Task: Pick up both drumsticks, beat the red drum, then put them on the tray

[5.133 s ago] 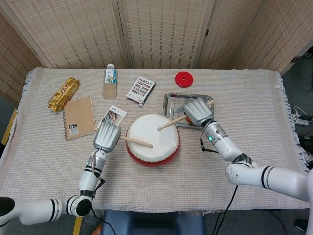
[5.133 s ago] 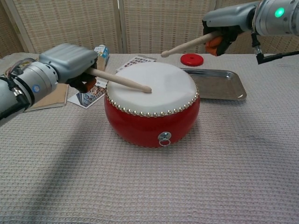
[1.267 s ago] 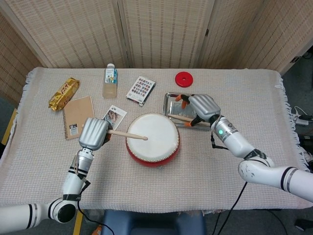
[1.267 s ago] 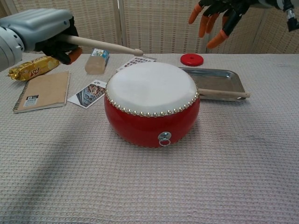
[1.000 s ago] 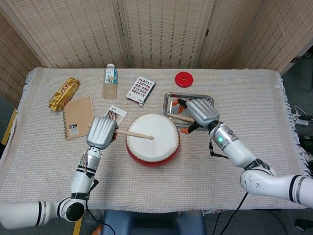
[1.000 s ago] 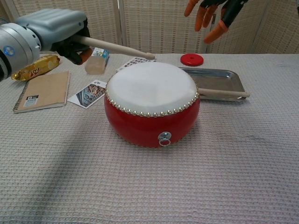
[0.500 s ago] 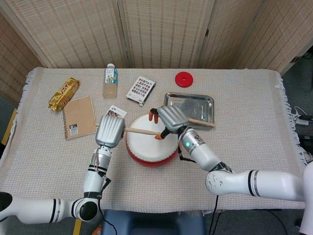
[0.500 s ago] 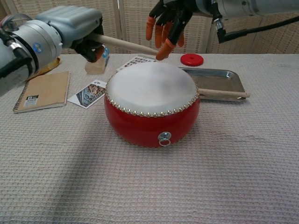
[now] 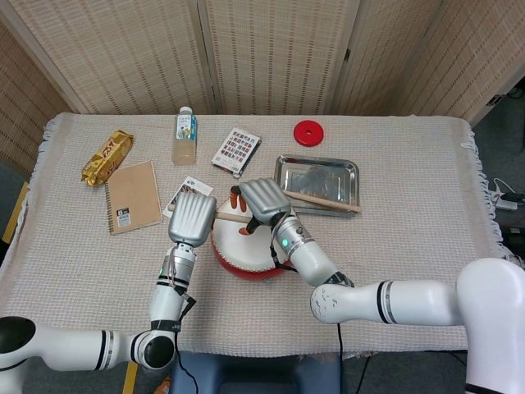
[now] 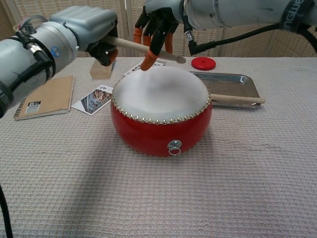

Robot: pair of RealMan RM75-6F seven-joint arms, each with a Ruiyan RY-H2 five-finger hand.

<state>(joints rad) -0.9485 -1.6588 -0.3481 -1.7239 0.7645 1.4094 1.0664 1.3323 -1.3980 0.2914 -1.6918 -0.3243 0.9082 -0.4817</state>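
red drum (image 10: 161,116): nearest thing, on the table (image 10: 237,188), white skin up, metal ring on the front wall.
left hand (image 10: 91,30): above the drum's left rear edge, fingers wrapped round the butt of one drumstick.
held drumstick (image 10: 148,50): slants from the left hand out over the drumhead, tip in the air above the skin, not touching it.
right hand (image 10: 157,25): over the rear of the drumhead, crossing the held drumstick; fingers spread and pointing down, orange fingertips (image 10: 146,63) just above the skin. Looks to hold nothing, though contact with the stick is hard to read from either view.
second drumstick (image 9: 321,201): lies across the front edge of the tray, one end past the tray's right corner, apart from both hands.
tray (image 9: 344,170): metal, right of and behind the drum, just beside it.
photo card (image 10: 91,100): flat, left of the drum.
notebook (image 9: 133,196): spiral-bound, brown, further left.
card pack (image 9: 236,151): behind the drum.
bottle (image 9: 184,137): lying on its side, left of the card pack.
snack bar (image 9: 107,157): gold wrapper, far left.
red disc (image 9: 308,132): behind the tray, near the far edge.
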